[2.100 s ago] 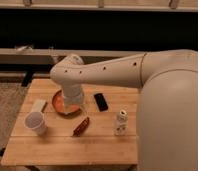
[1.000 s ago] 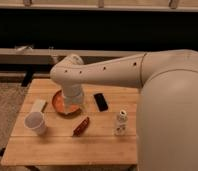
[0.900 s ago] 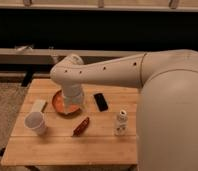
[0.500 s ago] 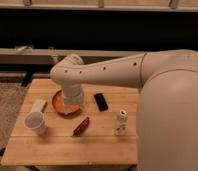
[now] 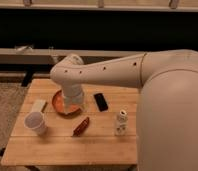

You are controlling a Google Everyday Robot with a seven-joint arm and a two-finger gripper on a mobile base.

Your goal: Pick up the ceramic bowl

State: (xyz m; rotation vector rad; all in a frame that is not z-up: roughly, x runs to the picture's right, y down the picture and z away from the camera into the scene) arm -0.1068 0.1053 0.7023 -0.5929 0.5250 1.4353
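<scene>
The ceramic bowl (image 5: 59, 102) is a shallow orange bowl with a darker rim, on the wooden table (image 5: 102, 142) left of centre. My white arm reaches in from the right and bends down over it. The gripper (image 5: 72, 106) hangs at the arm's end right over the bowl's right half, covering much of it. Only the bowl's left part and front rim show.
A white plastic cup (image 5: 35, 122) stands at the front left. A pale block (image 5: 38, 105) lies left of the bowl. A black phone (image 5: 100, 101) lies right of it. A reddish-brown packet (image 5: 81, 126) lies in front. A small white bottle (image 5: 121, 122) stands right.
</scene>
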